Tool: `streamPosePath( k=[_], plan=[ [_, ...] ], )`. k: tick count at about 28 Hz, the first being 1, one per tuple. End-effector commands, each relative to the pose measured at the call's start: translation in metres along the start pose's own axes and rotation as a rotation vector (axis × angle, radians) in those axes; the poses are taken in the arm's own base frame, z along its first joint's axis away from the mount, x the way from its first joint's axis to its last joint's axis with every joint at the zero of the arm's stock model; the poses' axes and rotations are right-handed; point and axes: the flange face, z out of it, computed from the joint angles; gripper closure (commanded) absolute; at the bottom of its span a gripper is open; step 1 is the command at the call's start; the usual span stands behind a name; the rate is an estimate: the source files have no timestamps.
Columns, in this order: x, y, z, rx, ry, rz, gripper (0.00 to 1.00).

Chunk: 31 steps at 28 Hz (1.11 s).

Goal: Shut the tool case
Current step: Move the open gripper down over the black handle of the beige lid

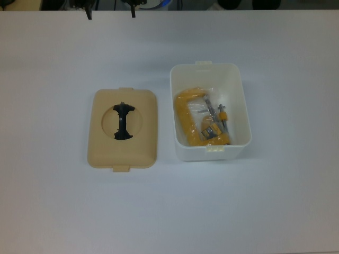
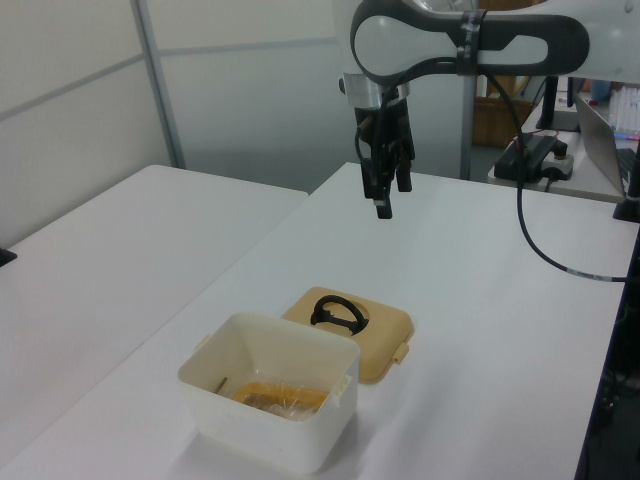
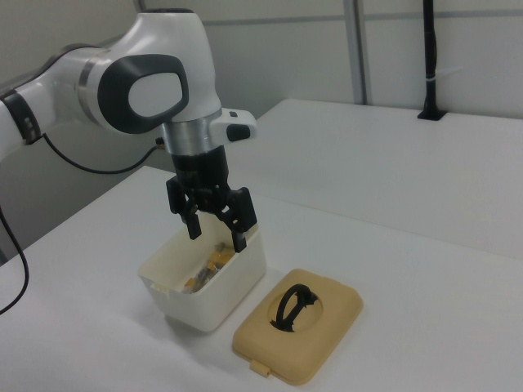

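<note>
smooth white table (image 1: 275, 211) carried both parts of the tool case, set side by side and not touching. the box (image 1: 210, 111) was white plastic, rectangular with rounded corners and a small latch tab on each short wall; it stood open and held a yellow clamp (image 1: 195, 125) in a clear plastic bag. the lid (image 1: 123, 128) lay flat on the top view's left of the box. it was matte beige, a rounded rectangle with a round recess at the centre, crossed by a black arched handle (image 2: 336, 311). the gripper (image 3: 216, 227) hung in the air above the table, clear of both parts, its two black fingers (image 3: 242, 235) spread apart and holding nothing.
</note>
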Motion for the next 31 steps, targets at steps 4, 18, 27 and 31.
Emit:
streamPosePath(
  k=[4,18,27,31],
  plan=[
    [-0.005,0.017,0.003,0.01,-0.012,-0.101,0.0],
    [0.021,0.002,0.006,0.068,0.14,0.06,0.0],
    [0.045,-0.011,0.068,0.057,0.182,0.054,0.0],
    [0.064,-0.021,0.114,0.06,0.155,0.039,0.0]
  ],
)
